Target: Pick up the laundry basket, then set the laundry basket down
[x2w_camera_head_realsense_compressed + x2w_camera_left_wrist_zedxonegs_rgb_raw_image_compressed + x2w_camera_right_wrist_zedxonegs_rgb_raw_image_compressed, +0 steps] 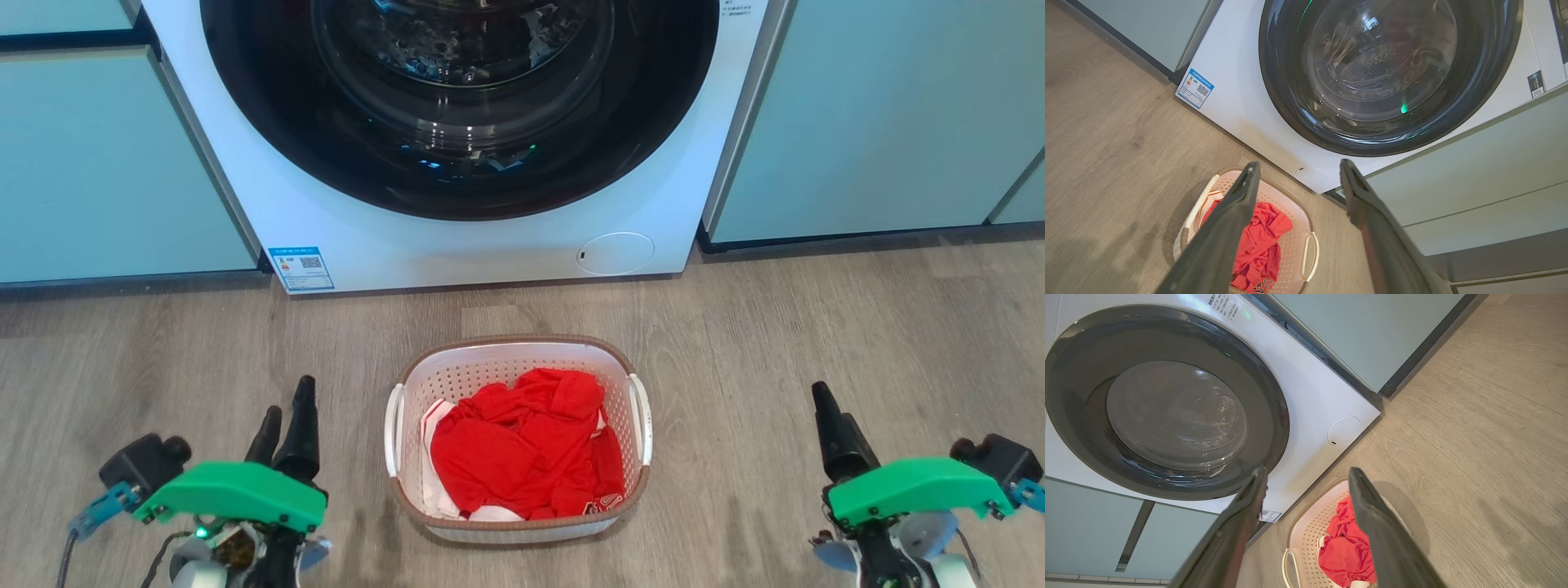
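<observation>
I log 1 laundry basket on floor, red clothes inside, between left claw and right claw; both spread wide, empty.

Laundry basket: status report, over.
Left gripper open, right gripper open, both clear of it. Laundry basket on floor before washer, red garment inside. Nothing blocking the handles.
</observation>
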You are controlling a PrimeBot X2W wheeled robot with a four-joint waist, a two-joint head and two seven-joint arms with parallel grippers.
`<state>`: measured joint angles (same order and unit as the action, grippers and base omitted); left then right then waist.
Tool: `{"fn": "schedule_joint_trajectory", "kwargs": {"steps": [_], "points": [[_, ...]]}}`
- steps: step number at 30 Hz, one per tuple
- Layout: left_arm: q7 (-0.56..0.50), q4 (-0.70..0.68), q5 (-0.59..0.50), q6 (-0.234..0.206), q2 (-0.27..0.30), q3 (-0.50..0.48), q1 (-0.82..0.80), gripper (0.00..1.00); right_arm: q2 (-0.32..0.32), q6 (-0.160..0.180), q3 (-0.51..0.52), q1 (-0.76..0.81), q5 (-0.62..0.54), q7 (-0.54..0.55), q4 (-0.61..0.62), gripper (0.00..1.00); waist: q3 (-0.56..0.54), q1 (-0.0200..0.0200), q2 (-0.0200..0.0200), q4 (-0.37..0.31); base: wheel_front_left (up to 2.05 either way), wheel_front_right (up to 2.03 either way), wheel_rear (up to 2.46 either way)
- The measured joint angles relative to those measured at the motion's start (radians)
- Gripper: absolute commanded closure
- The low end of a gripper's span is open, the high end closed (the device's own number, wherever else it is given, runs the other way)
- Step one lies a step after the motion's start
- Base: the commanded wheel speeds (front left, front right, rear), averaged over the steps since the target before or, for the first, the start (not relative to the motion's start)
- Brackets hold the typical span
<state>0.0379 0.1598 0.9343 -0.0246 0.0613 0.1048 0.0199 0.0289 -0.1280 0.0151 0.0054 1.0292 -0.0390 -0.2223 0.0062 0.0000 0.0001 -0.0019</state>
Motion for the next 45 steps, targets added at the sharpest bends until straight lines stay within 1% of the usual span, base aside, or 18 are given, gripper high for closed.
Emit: {"fn": "schedule_joint_trajectory", "kwargs": {"steps": [12, 20, 25, 34, 39, 45], "points": [[0.036, -0.017, -0.155, -0.086, 0.043, 0.081, 0.0, 0.0, 0.001, 0.0, -0.034, 0.0, -0.167, -0.035, 0.009, 0.0, -0.001, 0.0, 0.0, -0.003, 0.0, 0.0, 0.0], [0.061, -0.039, -0.246, -0.12, 0.062, 0.117, 0.0, 0.0, 0.001, 0.0, -0.053, 0.0, -0.269, -0.06, 0.014, 0.0, -0.002, 0.0, 0.0, -0.004, 0.0, 0.0, 0.0], [0.071, -0.05, -0.305, -0.15, 0.069, 0.138, 0.001, 0.0, 0.002, 0.0, -0.061, 0.0, -0.328, -0.072, 0.019, 0.0, -0.003, 0.0, 0.0, -0.005, 0.0, 0.0, 0.0], [0.1, -0.073, -0.408, -0.178, 0.082, 0.17, 0.004, 0.0, 0.006, 0.0, -0.082, 0.0, -0.443, -0.096, 0.033, 0.0, -0.011, 0.0, 0.0, -0.005, 0.0, 0.0, 0.0], [0.114, -0.078, -0.459, -0.187, 0.085, 0.177, 0.009, 0.0, 0.006, 0.0, -0.092, 0.0, -0.508, -0.114, 0.04, 0.0, -0.014, 0.0, 0.0, -0.005, 0.0, 0.0, 0.0], [0.131, -0.08, -0.522, -0.187, 0.086, 0.183, 0.036, 0.0, 0.007, 0.0, -0.106, 0.001, -0.581, -0.13, 0.052, 0.0, -0.019, 0.0, 0.0, -0.005, 0.0, 0.0, 0.0]]}}
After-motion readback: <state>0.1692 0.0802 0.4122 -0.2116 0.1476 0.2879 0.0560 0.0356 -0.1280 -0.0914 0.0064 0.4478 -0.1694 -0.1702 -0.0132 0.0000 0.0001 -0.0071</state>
